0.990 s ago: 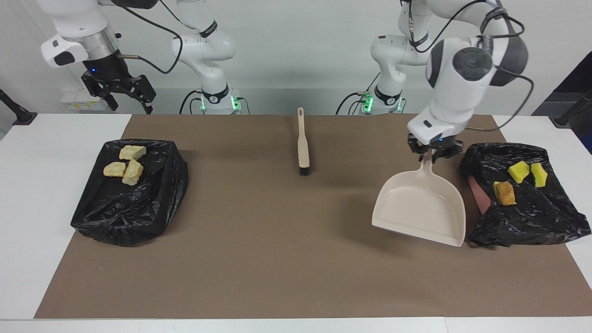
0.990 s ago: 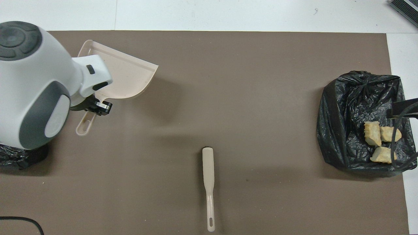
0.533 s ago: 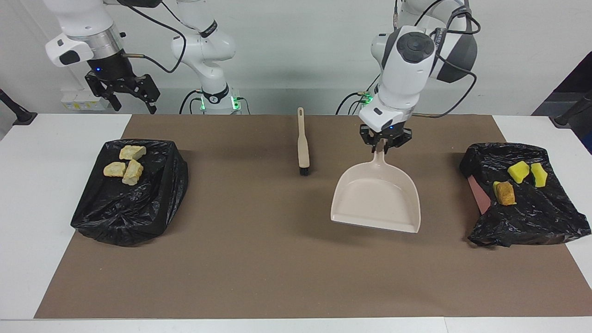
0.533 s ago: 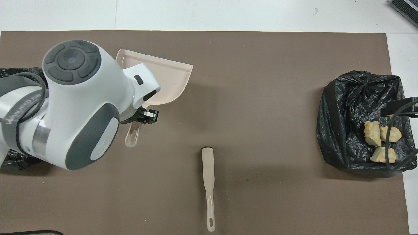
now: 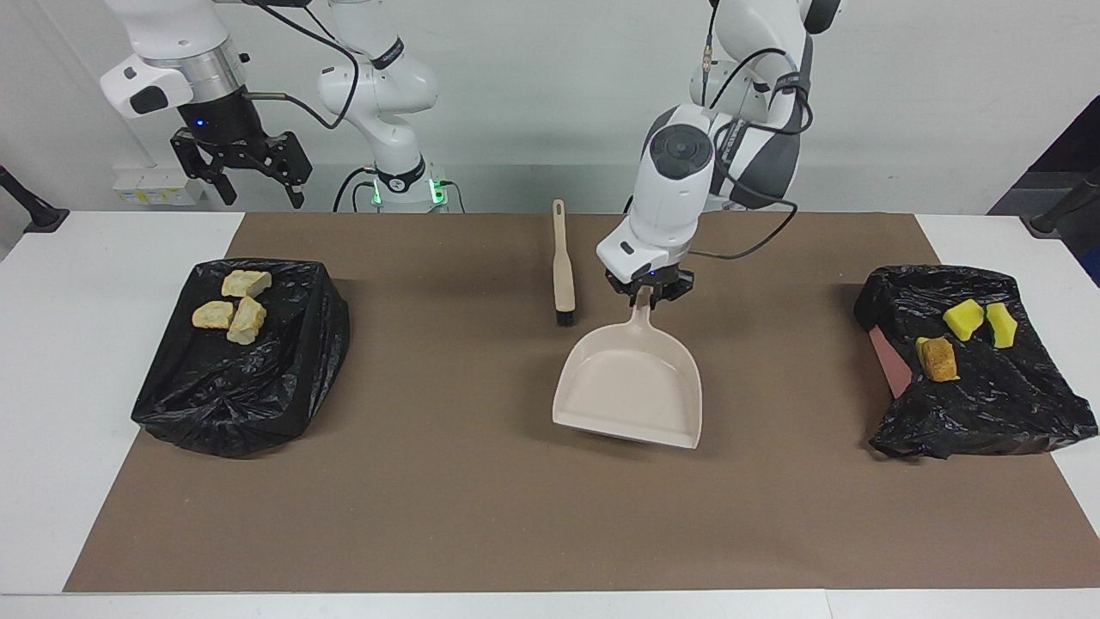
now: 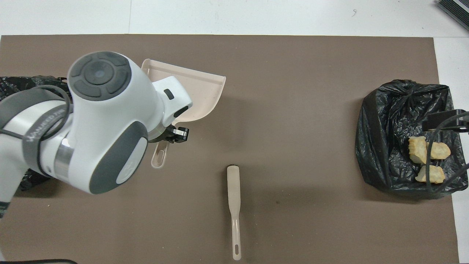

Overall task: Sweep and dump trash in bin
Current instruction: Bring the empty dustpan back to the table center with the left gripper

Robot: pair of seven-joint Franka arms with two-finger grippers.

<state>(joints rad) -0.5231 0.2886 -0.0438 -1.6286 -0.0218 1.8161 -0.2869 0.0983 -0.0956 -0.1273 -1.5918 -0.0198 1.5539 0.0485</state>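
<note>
My left gripper (image 5: 646, 292) is shut on the handle of the empty beige dustpan (image 5: 632, 387), low over the middle of the brown mat; the pan also shows in the overhead view (image 6: 199, 93). The beige brush (image 5: 563, 266) with black bristles lies on the mat beside the pan's handle. Pale-yellow lumps (image 5: 234, 308) lie on the black bag bin (image 5: 241, 378) at the right arm's end. Yellow sponge bits (image 5: 964, 318) and an orange-brown lump (image 5: 941, 359) lie on the black bag bin (image 5: 988, 404) at the left arm's end. My right gripper (image 5: 249, 172) is open and empty, raised near the lumps' bin.
The brown mat (image 5: 481, 516) covers most of the white table (image 5: 51, 430). A reddish flat piece (image 5: 889, 361) sticks out from the bin at the left arm's end. In the overhead view my left arm (image 6: 99, 124) covers much of that end.
My left arm has carried the dustpan from beside the sponge bin toward the middle of the mat, next to the brush. My right gripper has drifted slightly, still open.
</note>
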